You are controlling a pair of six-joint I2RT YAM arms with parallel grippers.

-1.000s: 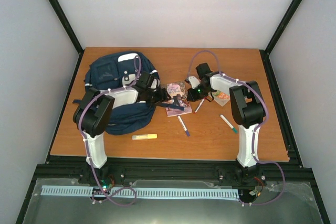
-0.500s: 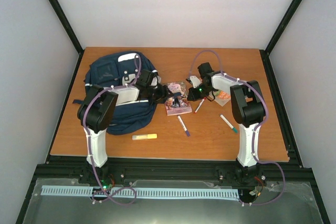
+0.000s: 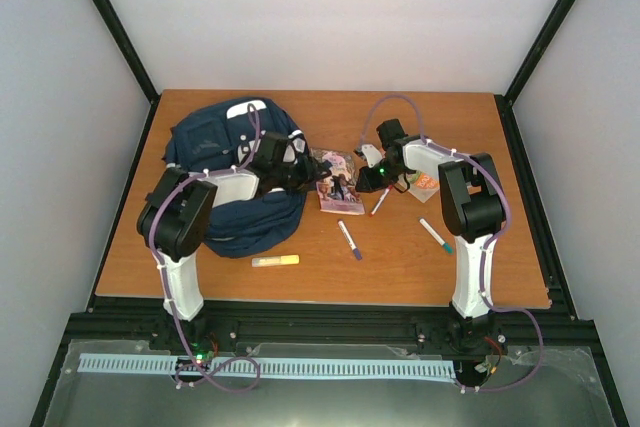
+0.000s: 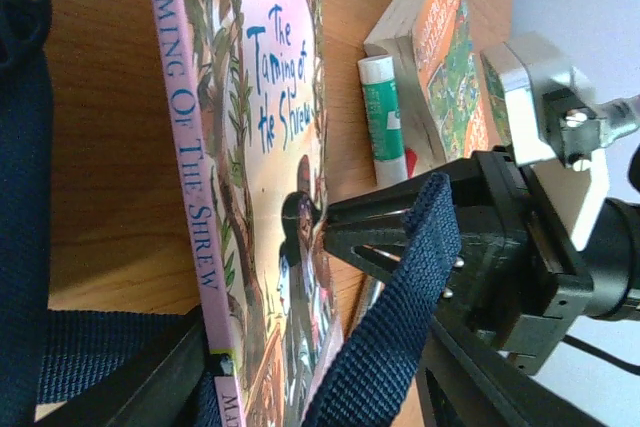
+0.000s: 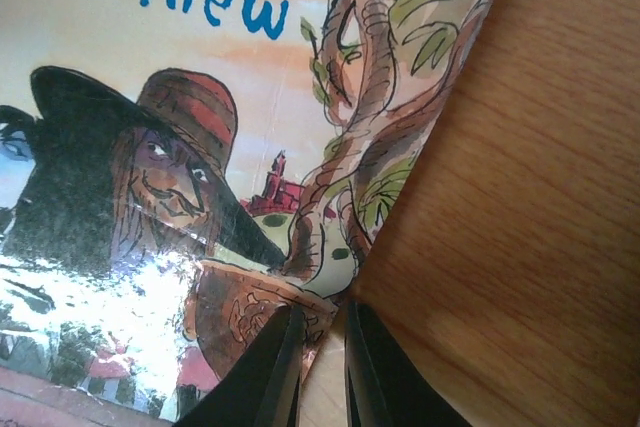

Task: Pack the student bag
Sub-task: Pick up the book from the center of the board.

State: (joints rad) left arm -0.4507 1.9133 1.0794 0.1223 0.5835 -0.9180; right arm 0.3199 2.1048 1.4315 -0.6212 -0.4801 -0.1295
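Note:
The navy student bag point(image 3: 232, 182) lies at the left of the table. One of its straps point(image 4: 400, 317) is draped across my left gripper point(image 3: 303, 175). "The Taming of the Shrew" book point(image 3: 337, 190), pink-spined, lies just right of the bag. In the left wrist view the book point(image 4: 260, 147) sits between my open left fingers, its spine against the lower left finger point(image 4: 150, 387). My right gripper point(image 5: 322, 347) is nearly shut at the book's edge. In the top view the right gripper point(image 3: 362, 179) is at the book's right edge.
An orange book point(image 3: 424, 185) lies under the right arm, with a green-and-white marker point(image 4: 385, 117) beside it. Three pens point(image 3: 349, 240) point(image 3: 435, 235) point(image 3: 380, 202) and a yellow highlighter point(image 3: 275, 261) lie on the wooden table point(image 3: 470, 277) nearer the front.
My left gripper has risen a little over the bag's edge. The book has shifted slightly up and left. The right arm has barely moved.

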